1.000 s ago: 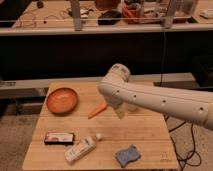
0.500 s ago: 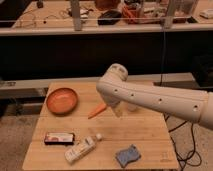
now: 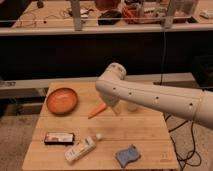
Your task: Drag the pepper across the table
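Gripper (image 3: 114,106) is well above the table (image 3: 142,131), mostly hidden under the arm (image 3: 150,95); it is holding nothing, but whether it is open or closed cannot be told. It sits higher than the far end of the pepper (image 3: 97,110); whether it is touching it cannot be told. The pepper lies near mid-table, beside the bowl (image 3: 62,100).

Step, as judged: drag pending, contact cannot be told. Next: a slow move, still above the table.

Arm reaches in from the side, elbow high, wrist bent down.

One tabletop (image 3: 142,131) carrying one pepper (image 3: 97,111), one bowl (image 3: 62,100), one box (image 3: 59,138), one bottle (image 3: 81,149), one sponge (image 3: 128,155), and one gripper (image 3: 113,105) well above the table.
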### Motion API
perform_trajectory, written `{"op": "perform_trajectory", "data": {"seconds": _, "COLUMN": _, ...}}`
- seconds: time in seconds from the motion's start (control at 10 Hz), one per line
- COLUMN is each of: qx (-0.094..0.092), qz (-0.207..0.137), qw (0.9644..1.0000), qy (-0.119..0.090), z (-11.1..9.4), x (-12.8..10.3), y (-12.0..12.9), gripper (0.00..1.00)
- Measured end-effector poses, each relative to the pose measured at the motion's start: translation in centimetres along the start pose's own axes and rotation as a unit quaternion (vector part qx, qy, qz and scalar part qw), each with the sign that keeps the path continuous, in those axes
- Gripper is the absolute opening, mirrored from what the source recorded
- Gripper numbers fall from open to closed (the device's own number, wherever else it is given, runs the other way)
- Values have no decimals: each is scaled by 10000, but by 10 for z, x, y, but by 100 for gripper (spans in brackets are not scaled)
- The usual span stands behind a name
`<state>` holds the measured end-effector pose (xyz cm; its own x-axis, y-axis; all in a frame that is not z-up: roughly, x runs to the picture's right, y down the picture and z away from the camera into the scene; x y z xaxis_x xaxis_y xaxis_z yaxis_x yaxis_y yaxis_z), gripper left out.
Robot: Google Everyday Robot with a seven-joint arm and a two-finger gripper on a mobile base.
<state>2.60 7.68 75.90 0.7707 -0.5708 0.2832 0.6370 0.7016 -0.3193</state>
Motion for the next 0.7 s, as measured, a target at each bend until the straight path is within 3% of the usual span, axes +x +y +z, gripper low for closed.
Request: {"op": "perform_trajectory", "data": {"seconds": 0.7, "qx": 24, "qz": -307, "qw": 9995, "qy": 2, "z": 9, "x": 5, "y": -12, "gripper": 80}}
